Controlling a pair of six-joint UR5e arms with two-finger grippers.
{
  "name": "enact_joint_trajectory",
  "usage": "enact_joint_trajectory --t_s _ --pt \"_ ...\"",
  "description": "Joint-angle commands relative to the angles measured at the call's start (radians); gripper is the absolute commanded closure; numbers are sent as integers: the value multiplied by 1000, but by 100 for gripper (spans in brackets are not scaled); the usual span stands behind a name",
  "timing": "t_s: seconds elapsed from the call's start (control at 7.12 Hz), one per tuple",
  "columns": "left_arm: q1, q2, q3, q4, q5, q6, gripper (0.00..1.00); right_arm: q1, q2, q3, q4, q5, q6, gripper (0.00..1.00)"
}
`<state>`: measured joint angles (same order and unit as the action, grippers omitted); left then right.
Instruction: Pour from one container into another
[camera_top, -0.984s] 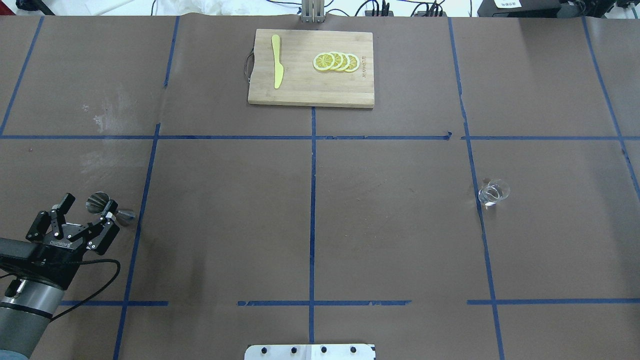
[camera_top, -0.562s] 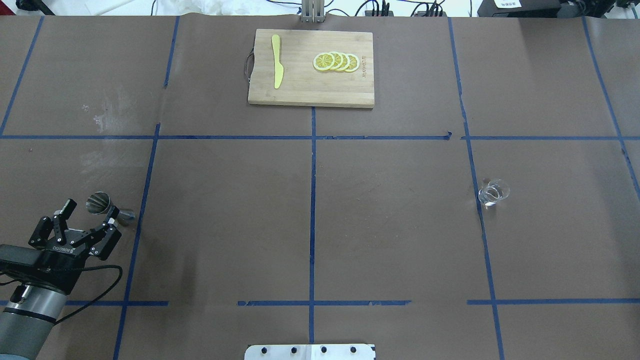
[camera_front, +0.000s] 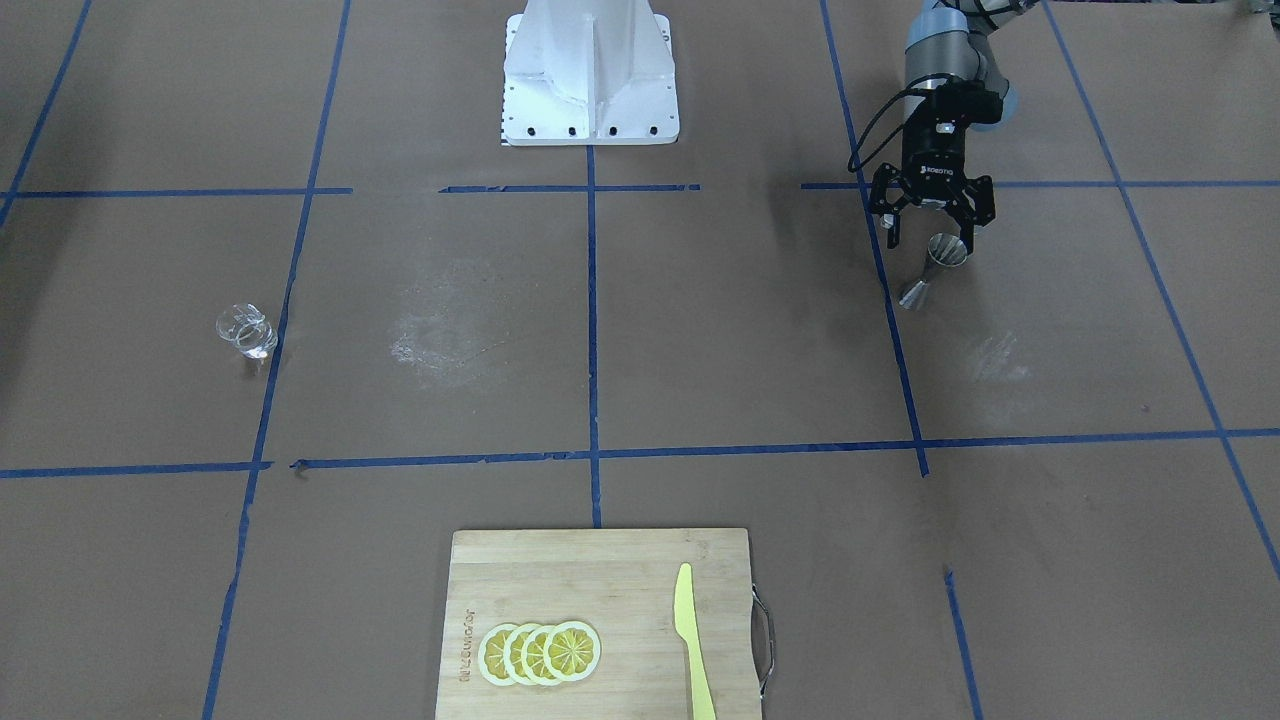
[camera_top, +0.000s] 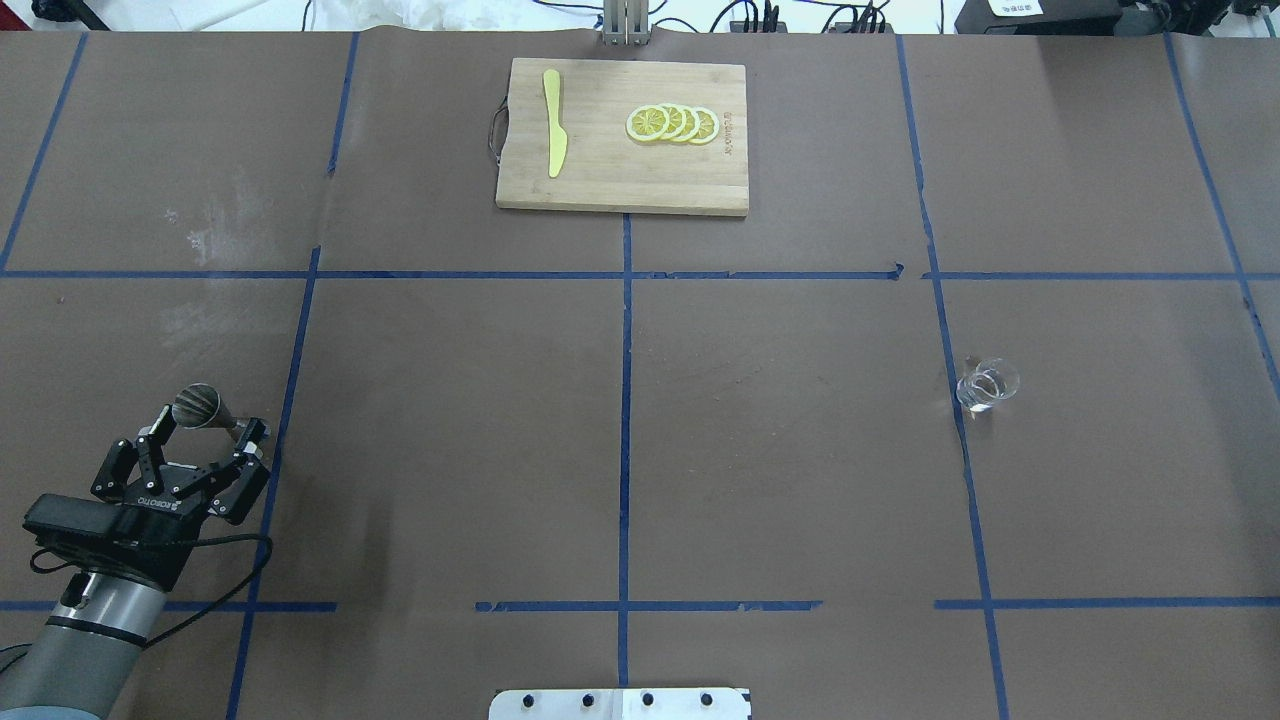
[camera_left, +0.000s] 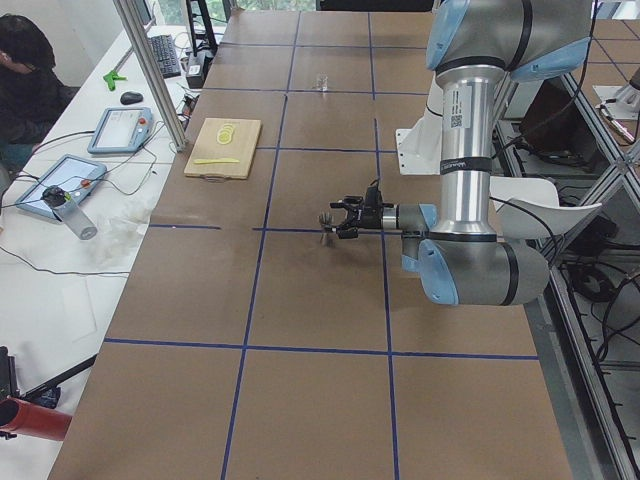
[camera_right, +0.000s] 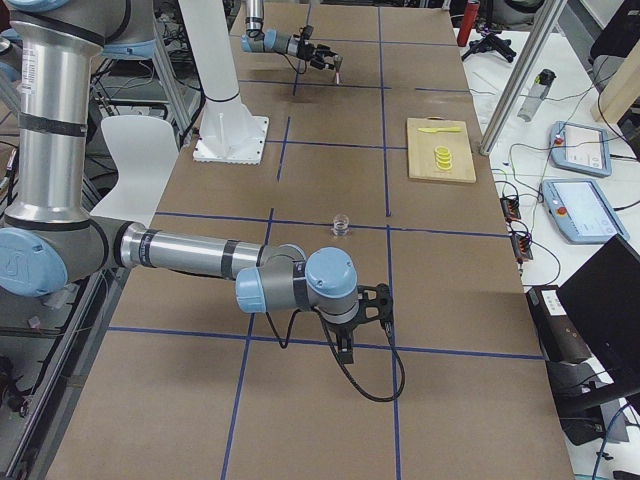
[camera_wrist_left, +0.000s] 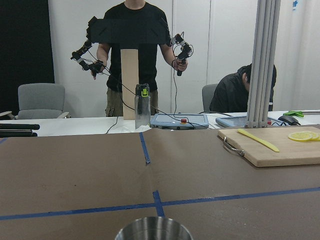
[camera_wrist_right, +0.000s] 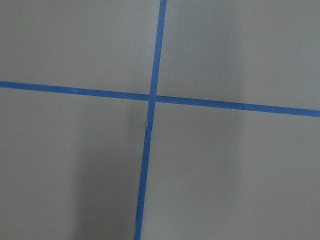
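Left gripper (camera_top: 208, 430) spread wide, one finger on either side of the steel jigger (camera_top: 197, 406). Jigger stands near the left end of the table (camera_top: 450, 400), toward the robot-side edge. I can't confirm contact. Clear glass (camera_top: 986, 386) sits well apart, toward the right end. Right gripper (camera_right: 380, 305) is well above the table. It is spread wide.

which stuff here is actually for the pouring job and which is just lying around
For the job:
- metal jigger
- clear glass
- left gripper, open at the jigger

Just lying about:
- cutting board
- lemon slices
- yellow knife
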<state>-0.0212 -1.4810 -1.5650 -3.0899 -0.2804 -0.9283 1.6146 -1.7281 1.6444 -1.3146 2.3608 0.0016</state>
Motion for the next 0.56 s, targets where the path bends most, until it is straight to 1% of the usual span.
enact_joint_trajectory --t_s 0.0,0.42 --pt "1 -1 17 -1 -3 0 0 1 -2 3 0 0 0 0" --pt "1 -5 17 -6 -8 48 0 1 -2 3 0 0 0 0"
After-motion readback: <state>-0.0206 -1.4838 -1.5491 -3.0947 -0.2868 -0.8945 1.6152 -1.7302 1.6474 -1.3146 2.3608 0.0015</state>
